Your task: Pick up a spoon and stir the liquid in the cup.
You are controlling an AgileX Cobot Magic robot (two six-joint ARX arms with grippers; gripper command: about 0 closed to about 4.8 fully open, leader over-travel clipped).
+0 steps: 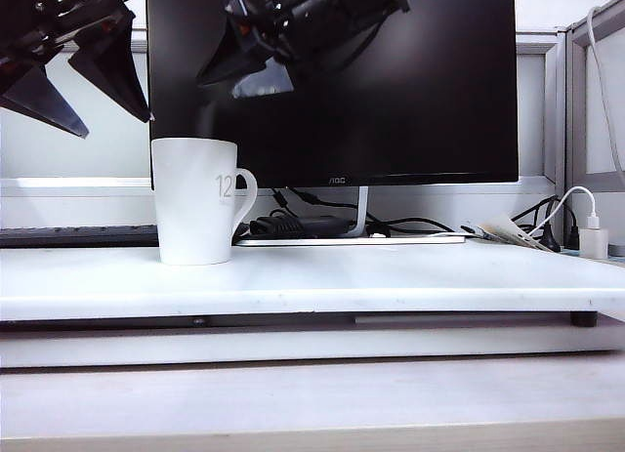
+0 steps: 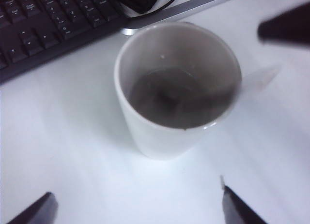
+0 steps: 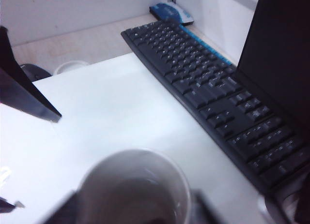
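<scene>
Above upright cup (image 1: pixel 195 203): left pincer (image 1: pixel 93 86) wide, empty; right pincer (image 1: pixel 249 76) gap unclear.

Table right of cup (image 1: pixel 198 200) free; keyboard (image 1: pixel 78 235), monitor (image 1: pixel 332 81) block behind

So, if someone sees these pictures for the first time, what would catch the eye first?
The tall white mug printed "12" stands alone on the white table, with dark liquid inside. Two black robot hands hang above it: the left hand open at upper left, the right hand before the big dark monitor. A black keyboard lies behind the mug.
</scene>
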